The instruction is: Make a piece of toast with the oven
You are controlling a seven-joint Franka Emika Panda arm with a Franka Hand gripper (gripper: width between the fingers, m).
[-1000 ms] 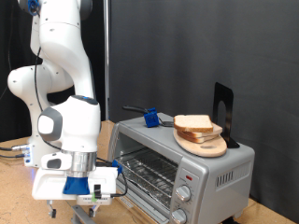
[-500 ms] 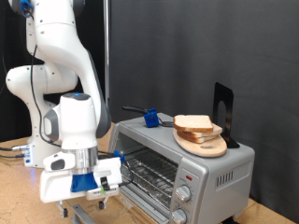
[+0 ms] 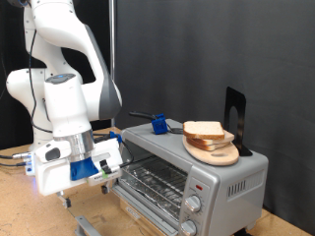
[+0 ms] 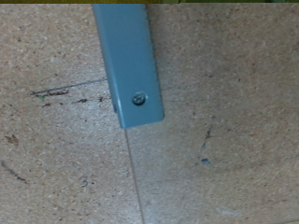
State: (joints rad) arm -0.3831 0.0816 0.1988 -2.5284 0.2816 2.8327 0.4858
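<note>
Lifted, the claw (image 3: pixel 67 197) hangs beside the oven (image 3: pixel 192 167); its grip can't be told; toast (image 3: pixel 204 130) lies on a board (image 3: pixel 214 152) atop it

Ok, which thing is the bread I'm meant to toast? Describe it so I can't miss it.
Find the silver-grey countertop toaster oven at the exterior view's right. On its roof lies a round light-wood board, and on that the pale square bread slice with tan crust. The blue object beside it is smaller and not bread.
</note>
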